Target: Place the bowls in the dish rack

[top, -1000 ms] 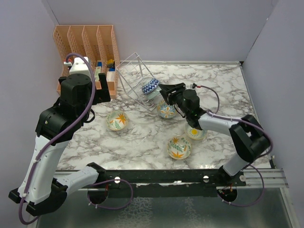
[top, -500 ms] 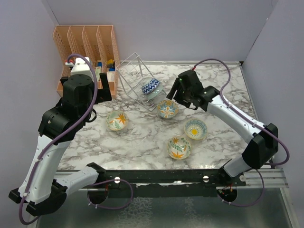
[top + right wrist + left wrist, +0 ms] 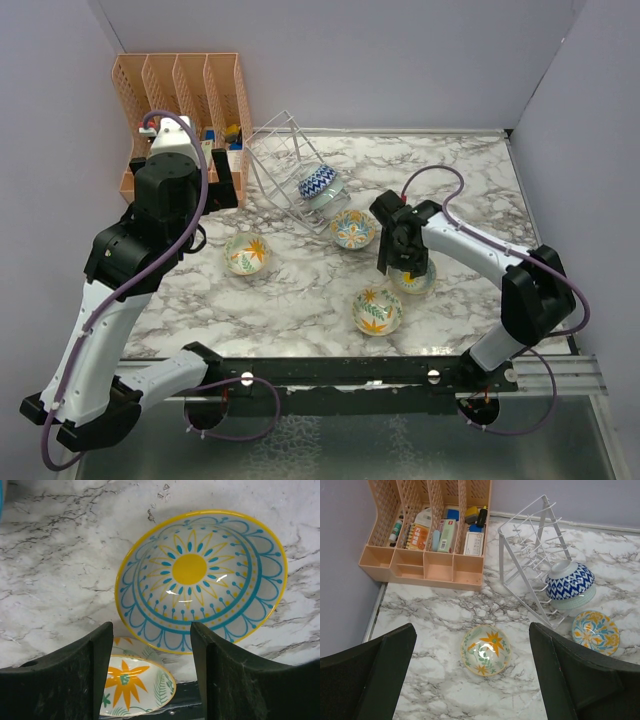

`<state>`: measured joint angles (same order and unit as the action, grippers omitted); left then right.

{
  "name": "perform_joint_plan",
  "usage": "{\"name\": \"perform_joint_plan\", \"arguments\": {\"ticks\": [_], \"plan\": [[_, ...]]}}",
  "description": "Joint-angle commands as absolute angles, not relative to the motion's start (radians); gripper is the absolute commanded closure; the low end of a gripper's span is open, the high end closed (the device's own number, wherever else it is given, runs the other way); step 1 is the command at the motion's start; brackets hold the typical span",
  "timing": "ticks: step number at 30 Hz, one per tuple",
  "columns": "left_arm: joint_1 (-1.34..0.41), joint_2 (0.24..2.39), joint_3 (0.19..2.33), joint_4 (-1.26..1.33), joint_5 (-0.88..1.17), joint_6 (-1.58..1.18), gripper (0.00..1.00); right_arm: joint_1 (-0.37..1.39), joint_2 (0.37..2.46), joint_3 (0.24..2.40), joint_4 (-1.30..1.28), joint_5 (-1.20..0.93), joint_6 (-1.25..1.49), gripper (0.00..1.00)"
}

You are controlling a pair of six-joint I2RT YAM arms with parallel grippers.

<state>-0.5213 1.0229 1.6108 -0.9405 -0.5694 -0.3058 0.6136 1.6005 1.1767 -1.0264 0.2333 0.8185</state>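
Two bowls already sit at the low end of the dish rack (image 3: 532,562): the blue-patterned bowl (image 3: 568,580) is tipped on edge against the teal bowl (image 3: 580,599), probably so the wire slots hold them upright. Four bowls lie mouth-up on the marble table (image 3: 300,290). The right gripper (image 3: 150,630) points straight down over the yellow-sun bowl (image 3: 200,575). Its jaws are partly open and hold nothing, and they stand just short of the near rim, apparently lining up for a rim pinch. The left gripper (image 3: 472,630) hangs high above the leaf-print bowl (image 3: 486,650), wide open and empty, clear of its partner's path.

A second earlier the right gripper reached toward the rack beside the blue-patterned bowl. It has since swung back and come down over the sun bowl. No bowl has moved, and the left arm has barely shifted.
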Motion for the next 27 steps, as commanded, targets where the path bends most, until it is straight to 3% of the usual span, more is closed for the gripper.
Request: {"name": "perform_joint_plan", "arguments": {"ticks": [1, 10, 12, 15, 18, 27], "plan": [[-0.527, 1.025, 1.614, -0.912, -0.574, -0.322, 0.01, 0.611, 1.602, 1.151, -0.962, 0.238, 0.823, 0.38], [-0.526, 1.018, 1.602, -0.919, -0.584, -0.346, 0.01, 0.611, 1.674, 1.123, -0.866, 0.234, 0.778, 0.5], [-0.527, 1.014, 1.597, -0.919, -0.583, -0.351, 0.01, 0.611, 1.68, 1.106, -0.859, 0.237, 0.78, 0.6], [-0.527, 1.011, 1.594, -0.919, -0.584, -0.355, 0.01, 0.611, 1.676, 1.084, -0.845, 0.236, 0.79, 0.84], [-0.528, 1.01, 1.595, -0.92, -0.584, -0.352, 0.01, 0.611, 1.657, 1.081, -0.854, 0.24, 0.805, 0.99], [-0.526, 1.006, 1.605, -0.907, -0.58, -0.334, 0.01, 0.605, 1.485, 1.262, -0.875, 0.344, 0.74, 0.99]]}}
